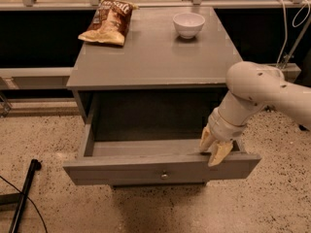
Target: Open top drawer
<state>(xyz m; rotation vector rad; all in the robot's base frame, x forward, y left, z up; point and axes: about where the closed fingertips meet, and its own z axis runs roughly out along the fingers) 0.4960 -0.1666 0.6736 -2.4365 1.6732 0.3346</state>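
Top drawer (121, 171) stands well out of the cabinet (150, 57). Its front panel is clear of the carcass and the inside shows, dark and apparently bare as far as the shadow lets me see. Knob (164, 175) sits at the centre of the front panel with nothing on it. The gripper (215, 148) is at the right end of the panel's top edge, touching it or just over it, with the white arm (262, 89) coming in from the right. Cannot tell whether the gripper is clamped on that edge or only hooked behind it; the angle hides the contact. Step in hand, by my reading: late in the pull, with the opening largely done. The next move calls for either a short further draw straight out along the runners or a release and a lift clear. Pulling from the right end rather than the centre could rack the drawer sideways, so any further pull should be kept square. On the cabinet top, a brown and tan chip bag (109, 22) lies at the rear left and a white bowl (188, 24) at the rear right, well apart. The bag carries printing, but none of it is legible here. No other writing seen.
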